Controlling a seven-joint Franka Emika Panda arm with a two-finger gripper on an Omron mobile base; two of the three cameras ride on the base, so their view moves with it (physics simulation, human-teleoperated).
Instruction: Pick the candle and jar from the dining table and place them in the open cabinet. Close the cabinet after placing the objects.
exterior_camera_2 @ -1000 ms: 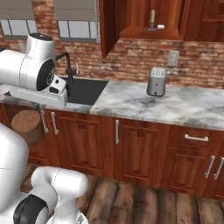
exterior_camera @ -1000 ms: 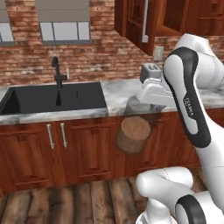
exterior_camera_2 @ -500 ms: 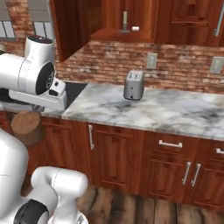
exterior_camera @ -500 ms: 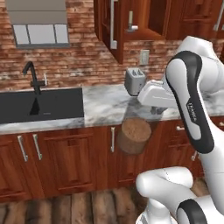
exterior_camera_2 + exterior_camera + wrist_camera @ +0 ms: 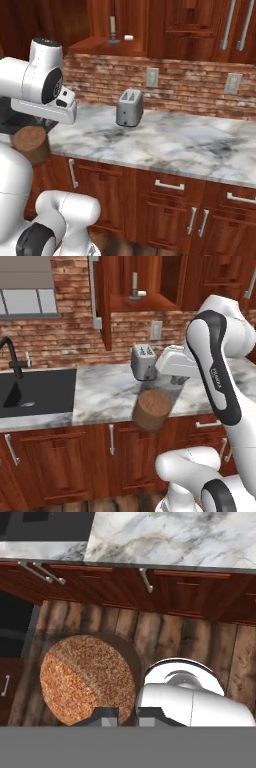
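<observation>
Jar: held up off the floor in front of the waist-high units, overlapping the worktop edge in left base view; tilted, brown granular fill facing the left base camera. Also seen at and from above at.
Gripper: finger tips at the jar's rim in hand view; jaws clamped on the jar, as far as the tips show.
Candle: upright on the inner shelf of the cabinet; also at.
Cabinet door: standing open, bar handle toward the camera.
Toaster: on the marble worktop, against the brick wall, just behind the jar in left base view.
Sink: black, left of the toaster, well apart.
</observation>
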